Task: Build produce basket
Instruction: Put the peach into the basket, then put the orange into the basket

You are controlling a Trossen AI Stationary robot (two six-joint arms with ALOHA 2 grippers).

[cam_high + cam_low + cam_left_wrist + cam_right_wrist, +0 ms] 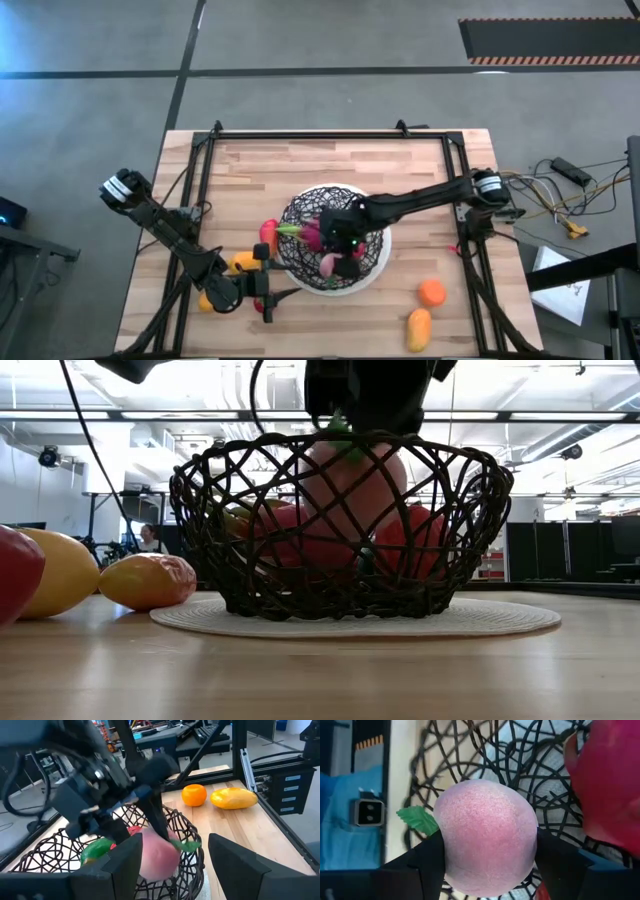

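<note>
Right wrist view showed the right gripper point(487, 857) with its fingers point(427, 862) clamped on a peach point(487, 842) (green leaf attached) above the wire basket point(335, 240), beside red produce point(610, 785). Left gripper point(175, 865) stood half open and empty near the basket's rim; an orange point(431, 292) and mango point(419, 326) lay apart.

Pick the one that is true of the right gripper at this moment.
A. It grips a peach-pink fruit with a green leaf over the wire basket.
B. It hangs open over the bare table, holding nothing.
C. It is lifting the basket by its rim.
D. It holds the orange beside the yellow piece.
A: in the right wrist view the right gripper has its two fingers clamped on either side of the peach-pink fruit, with the black wire basket right behind it.
</note>
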